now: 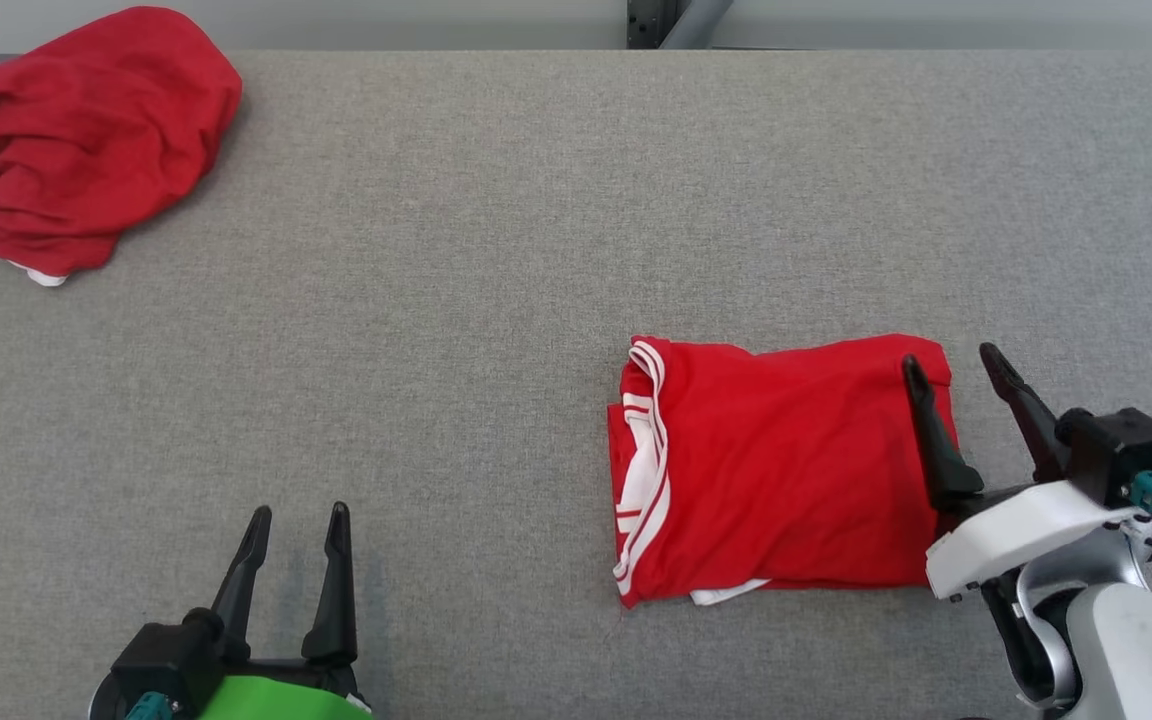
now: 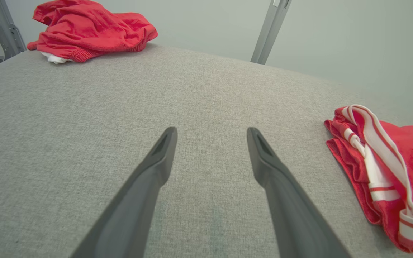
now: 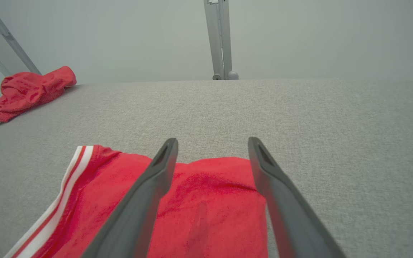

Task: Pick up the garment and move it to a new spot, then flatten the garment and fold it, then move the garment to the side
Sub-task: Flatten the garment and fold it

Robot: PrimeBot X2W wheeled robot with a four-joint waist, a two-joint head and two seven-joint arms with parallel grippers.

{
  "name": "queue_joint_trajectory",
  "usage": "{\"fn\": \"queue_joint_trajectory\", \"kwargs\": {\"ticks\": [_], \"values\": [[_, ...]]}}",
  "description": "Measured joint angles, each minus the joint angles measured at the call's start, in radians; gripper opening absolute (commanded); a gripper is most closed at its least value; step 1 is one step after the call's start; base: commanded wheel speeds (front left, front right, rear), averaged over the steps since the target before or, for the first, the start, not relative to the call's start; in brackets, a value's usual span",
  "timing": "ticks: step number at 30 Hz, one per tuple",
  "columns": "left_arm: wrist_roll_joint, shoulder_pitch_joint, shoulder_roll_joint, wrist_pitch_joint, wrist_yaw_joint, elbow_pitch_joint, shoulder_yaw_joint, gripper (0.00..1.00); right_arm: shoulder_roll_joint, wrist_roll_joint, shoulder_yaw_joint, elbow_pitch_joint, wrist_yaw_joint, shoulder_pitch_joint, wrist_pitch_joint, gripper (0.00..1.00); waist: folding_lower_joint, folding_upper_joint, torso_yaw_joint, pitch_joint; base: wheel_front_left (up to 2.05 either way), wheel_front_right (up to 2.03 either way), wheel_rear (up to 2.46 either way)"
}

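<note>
The garment [image 1: 781, 470] is red with white stripes and lies folded into a neat rectangle on the grey table [image 1: 536, 250], right of centre. My right gripper [image 1: 956, 365] hovers open over its right edge, one finger above the cloth and one just past it, nothing held. From the right wrist camera the garment [image 3: 206, 200] lies under and between the open fingers [image 3: 149, 186]. My left gripper [image 1: 298, 520] stands open near the front edge, well left of the garment, over bare table. The left wrist view has the garment's striped edge [image 2: 382, 175] at its right.
A second red garment [image 1: 86, 135] lies crumpled at the table's far left corner; it also shows as a red heap [image 2: 91, 30] from the left wrist and a red heap [image 3: 27, 91] from the right wrist. Metal frame posts [image 3: 219, 39] stand behind the far edge.
</note>
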State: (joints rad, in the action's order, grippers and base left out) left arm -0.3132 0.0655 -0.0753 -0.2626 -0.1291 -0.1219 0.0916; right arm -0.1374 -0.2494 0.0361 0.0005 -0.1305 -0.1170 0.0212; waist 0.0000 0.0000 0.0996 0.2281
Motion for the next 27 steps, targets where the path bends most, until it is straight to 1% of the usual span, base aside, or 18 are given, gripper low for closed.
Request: {"fn": "queue_joint_trajectory", "kwargs": {"ticks": [4, 7, 9, 10, 11, 12, 15, 19, 23, 27], "values": [[-0.002, 0.001, 0.008, 0.0, 0.0, 0.001, 0.001, 1.0, -0.005, 0.13, -0.023, 0.104, 0.0, 0.011, -0.231, 1.0, 0.0, 0.0, 0.006, -0.015, 0.0, 0.0, 0.0], [-0.001, 0.006, 0.013, 0.0, 0.0, 0.001, -0.006, 1.0, 0.029, 0.18, -0.051, 0.191, 0.0, 0.019, -0.277, 1.0, 0.0, 0.0, 0.01, -0.027, 0.0, 0.0, 0.0], [0.005, 0.009, 0.015, 0.0, 0.0, 0.0, -0.008, 1.0, 0.045, 0.214, -0.063, 0.208, 0.0, 0.012, -0.281, 0.99, 0.0, 0.0, 0.011, -0.03, 0.0, 0.0, 0.0], [0.005, 0.009, 0.016, 0.0, 0.0, 0.0, -0.008, 1.0, 0.055, 0.222, -0.072, 0.204, 0.0, 0.0, -0.283, 0.45, 0.0, 0.0, 0.01, -0.028, 0.0, 0.0, 0.0], [0.005, 0.008, 0.017, 0.0, 0.0, 0.0, -0.007, 1.0, 0.061, 0.231, -0.071, 0.2, 0.0, -0.013, -0.283, 0.24, 0.0, 0.0, 0.01, -0.024, 0.0, 0.0, 0.0], [0.005, 0.005, 0.018, 0.0, 0.0, 0.001, -0.004, 1.0, 0.068, 0.24, -0.072, 0.198, 0.0, -0.024, -0.283, 0.0, 0.0, 0.0, 0.011, -0.02, 0.0, 0.0, 0.0], [0.005, -0.013, 0.02, 0.0, 0.0, 0.002, 0.013, 1.0, 0.081, 0.251, -0.061, 0.205, 0.0, -0.053, -0.283, 0.0, 0.0, 0.0, 0.019, -0.001, 0.0, 0.0, 0.0], [0.004, -0.042, 0.021, 0.0, 0.0, 0.0, 0.019, 1.0, 0.087, 0.274, -0.041, 0.293, 0.0, -0.091, -0.284, 0.0, 0.0, 0.0, 0.041, 0.028, 0.0, 0.0, 0.0], [0.001, -0.063, 0.022, 0.0, 0.0, 0.0, 0.027, 1.0, 0.087, 0.267, 0.028, 0.358, 0.0, -0.13, -0.284, 0.0, 0.0, 0.0, 0.072, 0.056, 0.0, 0.0, 0.0], [0.002, -0.065, 0.022, 0.0, 0.0, -0.003, 0.025, 1.0, 0.09, 0.229, 0.107, 0.388, 0.0, -0.161, -0.284, 0.0, 0.0, 0.0, 0.101, 0.083, 0.0, 0.0, 0.0]]}}
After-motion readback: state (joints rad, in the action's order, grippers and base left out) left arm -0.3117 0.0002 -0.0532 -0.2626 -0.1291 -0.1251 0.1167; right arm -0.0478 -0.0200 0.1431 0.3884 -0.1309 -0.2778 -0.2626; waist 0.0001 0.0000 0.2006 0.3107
